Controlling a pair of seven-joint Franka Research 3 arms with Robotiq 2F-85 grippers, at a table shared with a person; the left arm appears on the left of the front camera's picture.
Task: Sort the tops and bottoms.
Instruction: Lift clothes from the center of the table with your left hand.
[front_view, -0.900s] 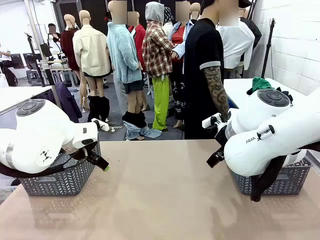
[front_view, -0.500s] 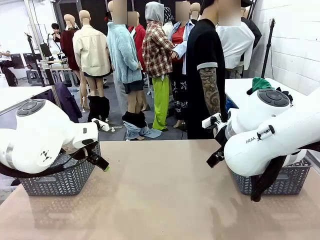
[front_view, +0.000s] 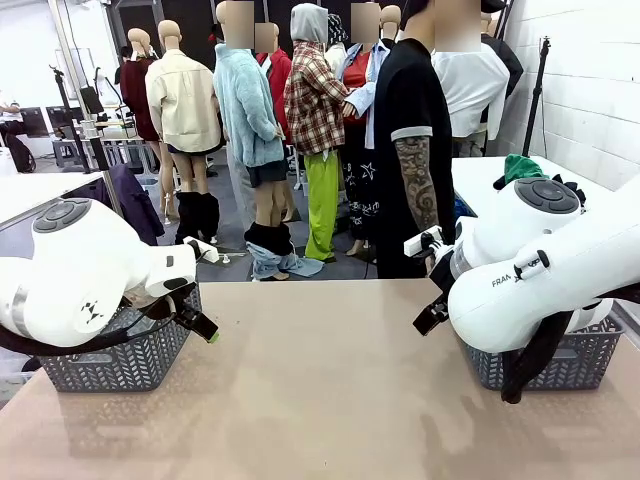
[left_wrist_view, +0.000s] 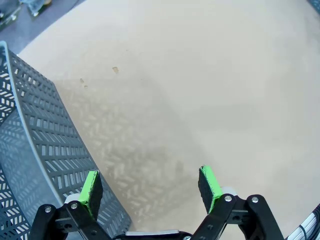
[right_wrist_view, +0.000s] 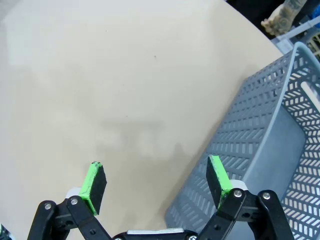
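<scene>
Hovering empty at nine and three o'clock, left gripper (left_wrist_view: 150, 187) and right gripper (right_wrist_view: 157, 182) hold fingers spread; sorting looks unstarted.

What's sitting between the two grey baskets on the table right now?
Nothing: in the front view the tan tabletop runs bare from the left basket to the right basket.

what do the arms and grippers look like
The left arm and right arm are white shells with grey joint caps; the right has dark lettering and a black cable. The left gripper and right gripper are black with green pads.
</scene>
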